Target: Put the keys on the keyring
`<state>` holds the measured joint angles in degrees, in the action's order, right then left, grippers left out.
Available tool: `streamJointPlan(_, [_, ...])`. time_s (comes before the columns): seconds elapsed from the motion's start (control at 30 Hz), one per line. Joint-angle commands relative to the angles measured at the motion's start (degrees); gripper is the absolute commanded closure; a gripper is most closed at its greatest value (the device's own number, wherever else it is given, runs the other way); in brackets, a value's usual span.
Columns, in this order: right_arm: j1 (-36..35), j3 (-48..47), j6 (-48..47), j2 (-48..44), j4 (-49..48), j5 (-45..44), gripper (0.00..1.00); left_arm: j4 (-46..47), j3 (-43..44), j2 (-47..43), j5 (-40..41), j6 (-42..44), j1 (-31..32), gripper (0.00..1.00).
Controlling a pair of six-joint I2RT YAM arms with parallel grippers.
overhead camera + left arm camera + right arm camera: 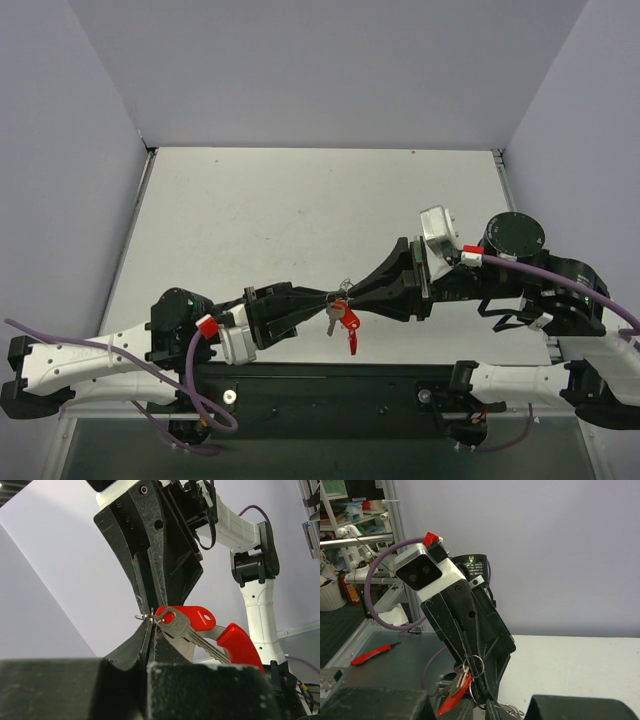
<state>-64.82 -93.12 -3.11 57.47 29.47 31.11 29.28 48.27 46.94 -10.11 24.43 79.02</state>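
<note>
Scene: Two arms meet tip to tip above the near middle of the desk point(300, 200), with a small bunch of metal and red plastic hanging between them.
Left end effector point(322, 298): pressed fully together, its tips at the small wire ring point(144, 616). The fingers themselves hide what exactly they pinch.
Right end effector point(347, 296): drawn narrow, tips set against the same ring from the opposite side. Whether they grip it or only flank it cannot be told.
Key point(187, 634): silver, with red plastic at its head, dangling in the air just beside the tips. Its hole seems to be caught by the wire ring.
Keyring point(239, 641): the curved red band hangs just behind the key, touching it or nearly so. Its chain is mostly out of sight.
Step in hand: by the look of it, the threading itself. One arm appears to steady the ring while the other works at it, and the key seems to be at least partly on.
Next move: likely a fine one. It calls for a firm pinch by the right tips, then a small turn or slide so the key runs fully round the wire, without the left letting the bunch drop.
Containers: none takes part. The bunch hangs above the desk and sits in no tray, box or bowl.
</note>
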Motion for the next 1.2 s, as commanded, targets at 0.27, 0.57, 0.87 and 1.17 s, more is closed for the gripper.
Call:
streamJointPlan(0.27, [0.39,-2.24,0.21,1.33,-1.09,2.37,0.85,1.66,3.94,-0.01,-1.14,-0.61,-0.1,1.0])
streamJointPlan(0.57, [0.31,-3.12,0.65,2.73,-1.61,3.52,0.93,0.78,4.81,0.35,-1.75,-0.43,-0.01,1.0])
streamJointPlan(0.87, [0.31,-2.24,0.92,2.3,-3.46,2.82,0.76,-1.59,5.69,0.88,-2.9,-0.78,-0.1,1.0])
streamJointPlan(1.17, [0.31,-1.89,1.09,1.94,-4.25,2.99,0.67,-2.73,5.61,0.35,-2.2,-0.87,-0.1,1.0])
